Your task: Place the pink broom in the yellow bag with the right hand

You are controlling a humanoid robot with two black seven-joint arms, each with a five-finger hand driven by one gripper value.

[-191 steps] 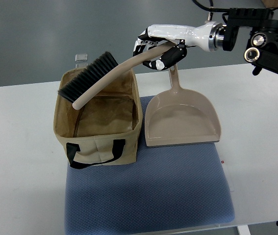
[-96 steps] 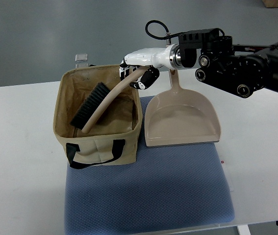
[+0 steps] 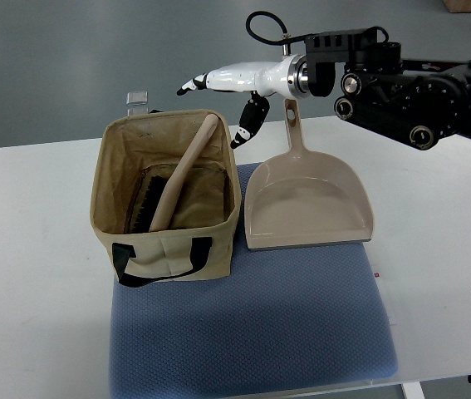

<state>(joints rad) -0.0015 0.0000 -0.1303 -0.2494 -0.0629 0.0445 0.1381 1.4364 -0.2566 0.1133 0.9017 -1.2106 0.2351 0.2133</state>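
The pale pink broom (image 3: 183,173) lies inside the yellow bag (image 3: 165,246), bristles down at the bottom, its handle leaning up against the bag's back rim. My right hand (image 3: 223,100) hovers just above and behind that rim, white with black fingertips, fingers spread and holding nothing. It is apart from the broom handle. The right arm (image 3: 393,79) reaches in from the right edge. The left arm does not show.
A pink dustpan (image 3: 306,204) lies right of the bag, its handle pointing away under my hand. Bag and dustpan rest partly on a blue mat (image 3: 252,332) on the white table (image 3: 27,274). A small clear clip (image 3: 138,100) stands behind the bag.
The broom went from held above the bag down into it. My right hand let go of the handle, opened, and moved slightly away.
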